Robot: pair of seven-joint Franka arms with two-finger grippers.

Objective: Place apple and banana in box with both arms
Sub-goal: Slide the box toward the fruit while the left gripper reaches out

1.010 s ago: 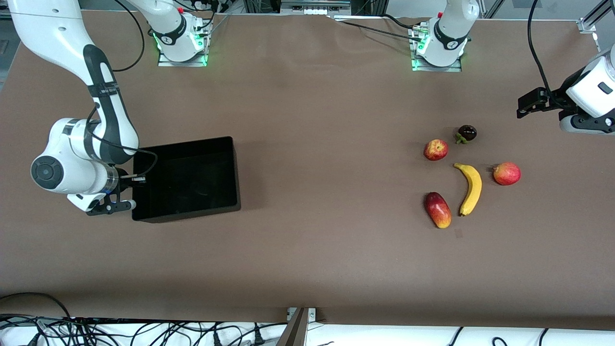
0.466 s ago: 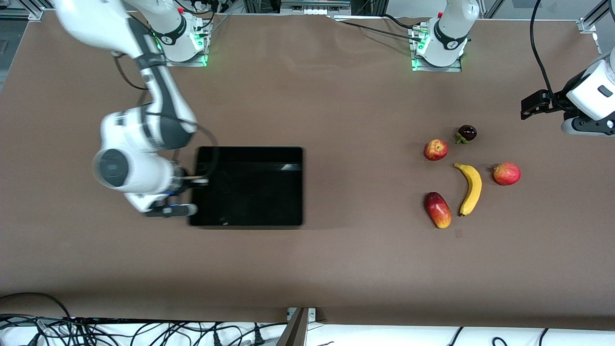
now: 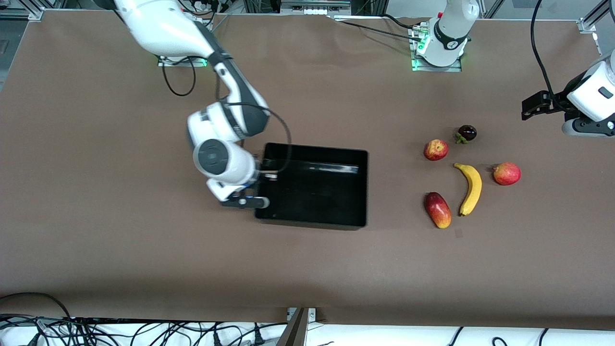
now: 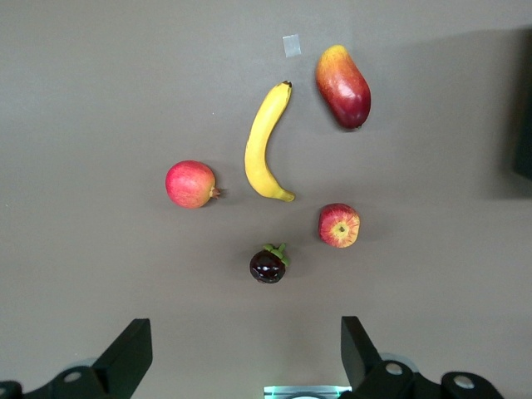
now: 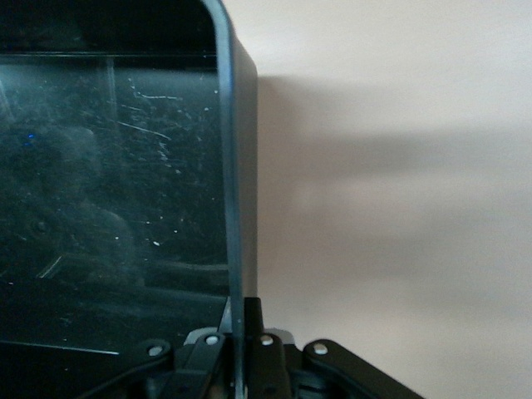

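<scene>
We saw the right end effector (image 5: 237, 332) clamping the box (image 3: 361, 187) wall, apparently to bring it toward the apple (image 3: 436, 149) and banana (image 3: 470, 188); the left end effector (image 4: 241, 362), fingers spread, waited over the worktop (image 3: 307, 269).

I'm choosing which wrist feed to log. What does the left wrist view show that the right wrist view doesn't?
Only the left wrist view shows the fruit: the banana, apple, two other red fruits and a dark one, below the open left gripper. Only the right wrist view shows the right gripper shut on the box wall, and the box's glossy inside. Both show the brown table.
</scene>
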